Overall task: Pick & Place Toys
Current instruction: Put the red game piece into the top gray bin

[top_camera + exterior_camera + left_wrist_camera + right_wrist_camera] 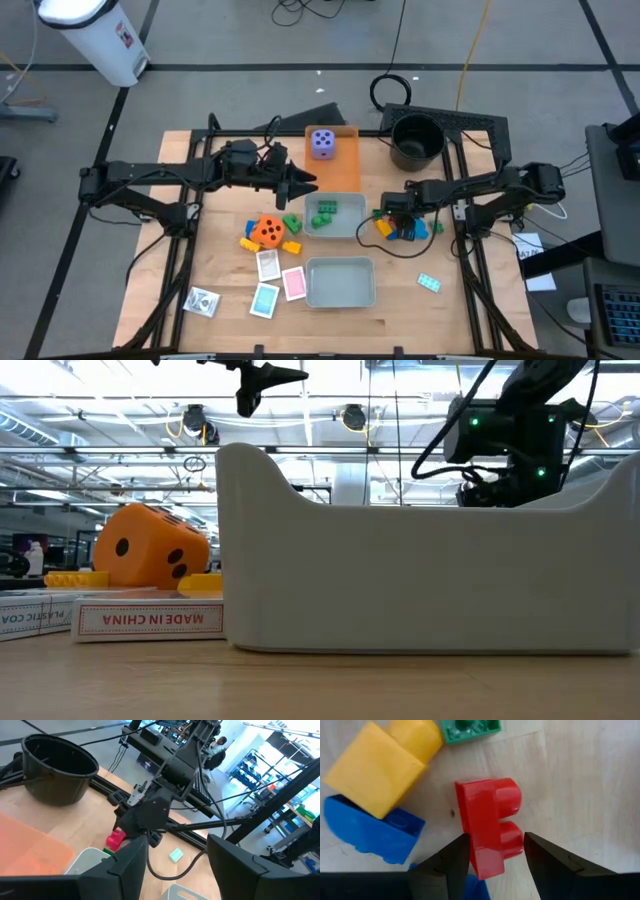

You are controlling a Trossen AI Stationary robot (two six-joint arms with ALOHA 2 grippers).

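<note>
Right pincer (492, 852) is down over the brick cluster on the surface, right of the upper tray (345, 228), its open fingers straddling the red brick (487, 825) with nothing clamped yet. The brick's long axis runs straight between the fingers, studs facing one of them, so a plain squeeze should take it. Yellow brick (380, 765) and blue brick (367, 832) lie just beside. Only the right wrist view shows that straddle; overhead, the arm hides the red brick. Left pincer (305, 183) hovers unclenched, empty, farther off by the orange tray (335, 165).
</note>
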